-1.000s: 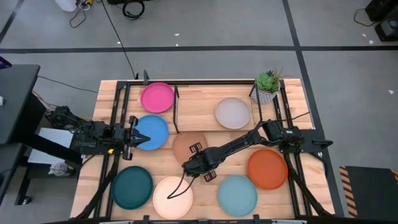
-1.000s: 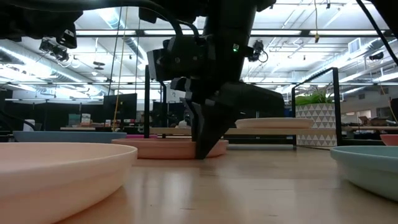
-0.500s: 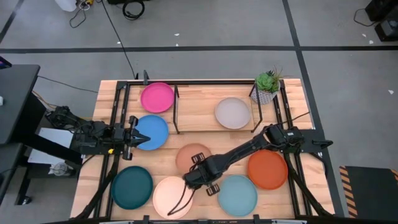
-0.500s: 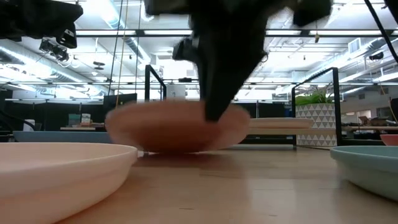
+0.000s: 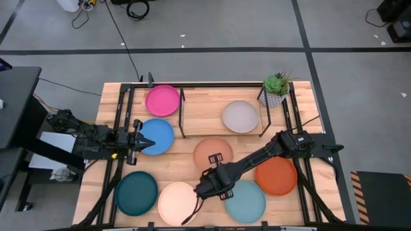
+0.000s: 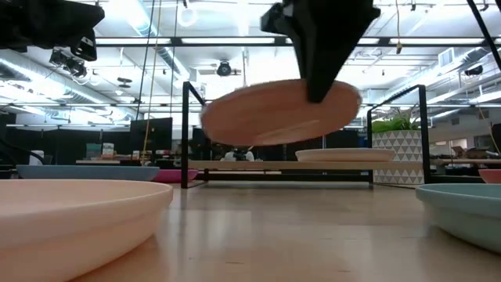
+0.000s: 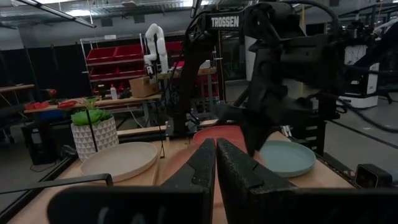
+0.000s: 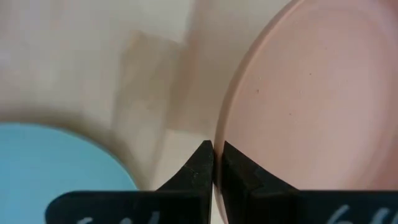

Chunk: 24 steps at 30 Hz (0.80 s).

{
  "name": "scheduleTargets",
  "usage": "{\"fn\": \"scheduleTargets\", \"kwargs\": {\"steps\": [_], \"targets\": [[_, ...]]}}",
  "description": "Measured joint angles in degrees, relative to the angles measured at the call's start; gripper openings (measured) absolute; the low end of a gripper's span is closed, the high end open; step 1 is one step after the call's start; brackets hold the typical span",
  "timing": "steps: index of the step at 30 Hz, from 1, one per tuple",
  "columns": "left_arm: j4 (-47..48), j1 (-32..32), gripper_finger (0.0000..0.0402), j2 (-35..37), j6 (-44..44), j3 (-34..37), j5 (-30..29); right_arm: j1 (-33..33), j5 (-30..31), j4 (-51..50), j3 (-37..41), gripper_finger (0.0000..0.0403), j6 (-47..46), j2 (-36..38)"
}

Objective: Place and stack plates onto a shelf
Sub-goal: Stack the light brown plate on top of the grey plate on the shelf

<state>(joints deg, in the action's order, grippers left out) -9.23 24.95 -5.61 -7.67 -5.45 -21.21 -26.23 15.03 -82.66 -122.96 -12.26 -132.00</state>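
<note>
**A:** While the right gripper [image 5: 212, 172] pinches the rim of the peach plate [image 5: 213, 153], that plate hangs tilted, clear of the table [image 5: 302, 96]. Where's the room?

**B:** Bare wood lies under it. The shelf [image 5: 205, 109] sits at twelve o'clock from the plate, the pink plate [image 5: 162, 100] beside it and grey plate [image 5: 240, 116] on it, open board between them.

**A:** Neighbours?

**B:** Orange plate [image 5: 277, 174] at four o'clock, light blue plate [image 5: 245, 201] at five, cream plate [image 5: 178, 202] at seven, dark teal plate [image 5: 136, 192] at eight. A potted plant [image 5: 276, 88] stands at the shelf's end.

**A:** The left gripper [image 5: 140, 141]?

**B:** Fingers pressed together, over the blue plate [image 5: 158, 135] at nine o'clock.
</note>
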Motion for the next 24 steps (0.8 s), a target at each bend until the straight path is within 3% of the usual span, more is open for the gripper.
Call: {"fn": "scheduleTargets", "kwargs": {"steps": [8, 13, 18, 24], "targets": [[0.04, 0.0, 0.0023, -0.01, 0.03, 0.0, 0.0, 0.32, 5.24, -6.21, 0.05, 0.0024, -3.07, 0.54], [0.07, -0.02, 0.0023, -0.02, 0.08, 0.0, 0.0, 0.46, 8.38, -6.88, 1.19, 0.0024, -4.42, 5.25], [0.07, 0.0, 0.0023, -0.02, 0.14, 0.0, 0.0, 0.8, 9.39, -2.36, 8.6, 0.0024, -6.23, 13.31], [0.09, -0.02, 0.0023, -0.01, 0.11, 0.0, 0.01, 3.11, 8.82, 5.13, 23.05, 0.0024, -7.38, 22.59]]}}
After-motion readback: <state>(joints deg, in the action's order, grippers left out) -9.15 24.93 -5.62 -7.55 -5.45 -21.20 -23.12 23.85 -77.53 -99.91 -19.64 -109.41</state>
